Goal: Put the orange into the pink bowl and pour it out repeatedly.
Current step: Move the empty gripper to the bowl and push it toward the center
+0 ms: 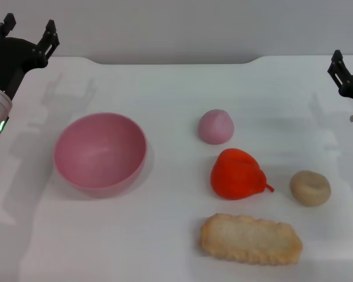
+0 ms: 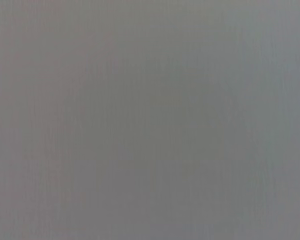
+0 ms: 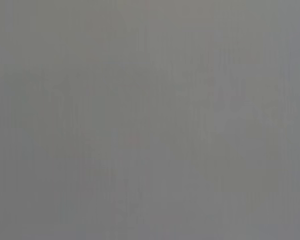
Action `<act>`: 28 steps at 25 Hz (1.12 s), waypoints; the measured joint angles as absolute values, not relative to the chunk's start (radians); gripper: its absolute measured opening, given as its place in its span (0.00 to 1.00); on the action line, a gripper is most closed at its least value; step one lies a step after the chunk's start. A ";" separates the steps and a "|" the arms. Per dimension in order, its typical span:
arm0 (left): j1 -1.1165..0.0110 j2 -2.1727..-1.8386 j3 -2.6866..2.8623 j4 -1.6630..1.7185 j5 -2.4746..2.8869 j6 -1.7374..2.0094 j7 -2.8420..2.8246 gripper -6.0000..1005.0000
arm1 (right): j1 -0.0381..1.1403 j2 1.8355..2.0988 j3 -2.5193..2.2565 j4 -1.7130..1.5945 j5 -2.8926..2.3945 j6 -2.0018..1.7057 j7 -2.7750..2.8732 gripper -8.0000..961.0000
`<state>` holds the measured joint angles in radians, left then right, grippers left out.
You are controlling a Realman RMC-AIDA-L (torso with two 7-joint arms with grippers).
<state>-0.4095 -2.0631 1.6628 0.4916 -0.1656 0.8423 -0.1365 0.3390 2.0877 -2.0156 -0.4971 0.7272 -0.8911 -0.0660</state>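
A white table (image 1: 165,88) fills the head view. The left gripper (image 1: 26,35), fingers apart, hangs behind the empty pink bowl (image 1: 100,153). The orange (image 1: 236,174) lies forward and inward of the right gripper (image 1: 344,70), probably the nearer; its fingers are open. Both wrist views show blank grey.

The left gripper (image 1: 28,30) hangs at the far left corner, raised, its black fingers spread apart and holding nothing. Below it the arm's silver wrist runs off the left edge. The right gripper (image 1: 341,69) sits at the far right edge, mostly cut off, its fingers open. Both wrist views are blank grey.
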 joint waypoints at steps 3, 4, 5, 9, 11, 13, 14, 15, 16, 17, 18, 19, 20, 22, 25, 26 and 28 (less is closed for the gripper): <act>-0.411 -2.063 1.663 0.492 -0.166 0.841 -0.137 0.79 | 0.340 2.088 -2.016 -0.497 0.727 -0.888 -0.066 0.86; -0.411 -2.063 1.663 0.492 -0.166 0.841 -0.137 0.79 | 0.340 2.088 -2.016 -0.497 0.727 -0.887 -0.066 0.86; -0.412 -2.063 1.663 0.492 -0.166 0.840 -0.137 0.79 | 0.341 2.088 -2.016 -0.497 0.727 -0.887 -0.066 0.86; -0.413 -2.063 1.663 0.492 -0.166 0.839 -0.137 0.79 | 0.341 2.088 -2.016 -0.497 0.727 -0.887 -0.066 0.86; -0.412 -2.063 1.663 0.494 -0.166 0.838 -0.137 0.79 | 0.341 2.088 -2.016 -0.497 0.727 -0.887 -0.066 0.86; -0.410 -2.061 1.665 0.513 -0.166 0.813 -0.148 0.79 | 0.341 2.088 -2.016 -0.496 0.727 -0.887 -0.066 0.86; -0.410 -2.061 1.665 0.513 -0.166 0.813 -0.148 0.79 | 0.342 2.088 -2.016 -0.496 0.727 -0.886 -0.066 0.86; -0.405 -2.058 1.670 0.538 -0.166 0.781 -0.160 0.79 | 0.342 2.088 -2.016 -0.497 0.727 -0.886 -0.066 0.86; -0.405 -2.058 1.670 0.538 -0.166 0.781 -0.160 0.79 | 0.343 2.088 -2.016 -0.500 0.727 -0.885 -0.066 0.86; -0.273 -2.025 1.701 0.898 -0.123 0.442 -0.159 0.79 | 0.343 2.087 -2.016 -0.502 0.727 -0.883 -0.066 0.86; -0.247 -2.023 1.699 0.986 -0.103 0.375 -0.154 0.79 | 0.343 2.087 -2.016 -0.504 0.727 -0.881 -0.066 0.86; -0.229 -2.022 1.694 1.060 -0.080 0.308 -0.152 0.79 | 0.344 2.086 -2.016 -0.507 0.727 -0.875 -0.066 0.86; -0.204 -2.024 1.687 1.181 -0.041 0.196 -0.150 0.78 | 0.344 2.085 -2.016 -0.512 0.727 -0.866 -0.066 0.86; -0.182 -2.026 1.681 1.311 -0.005 0.043 -0.150 0.78 | 0.344 2.085 -2.015 -0.521 0.727 -0.854 -0.066 0.86; -0.173 -2.029 1.675 1.496 0.015 -0.234 -0.126 0.78 | 0.344 2.084 -2.016 -0.523 0.726 -0.848 -0.066 0.86; -0.176 -2.032 1.675 1.539 0.014 -0.329 -0.107 0.78 | 0.344 2.084 -2.016 -0.523 0.726 -0.848 -0.066 0.86; -0.198 -2.046 1.669 1.587 0.011 -0.488 -0.058 0.78 | 0.343 2.083 -2.015 -0.525 0.726 -0.848 -0.066 0.86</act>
